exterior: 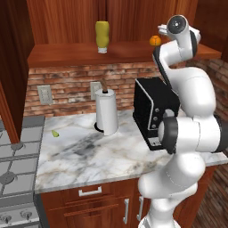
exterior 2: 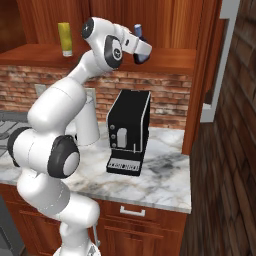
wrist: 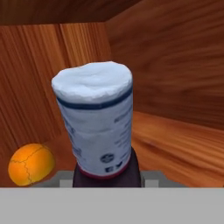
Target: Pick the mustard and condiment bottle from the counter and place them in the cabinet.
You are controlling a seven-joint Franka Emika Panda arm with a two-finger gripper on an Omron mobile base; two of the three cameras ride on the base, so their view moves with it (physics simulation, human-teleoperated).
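Mustard [exterior: 102, 36] stands upside down on the cabinet [exterior: 67, 53] shelf, left part. Gripper [exterior 2: 141, 54] up at the shelf's right end, closed on the condiment bottle [wrist: 97, 127], cap end pointing up. Orange [wrist: 30, 164] sits just beside it on the plank. Risks: bottle looks tilted, so letting go now may tip it; or it nudges the orange, which rolls off onto the counter [exterior: 111, 156] below.
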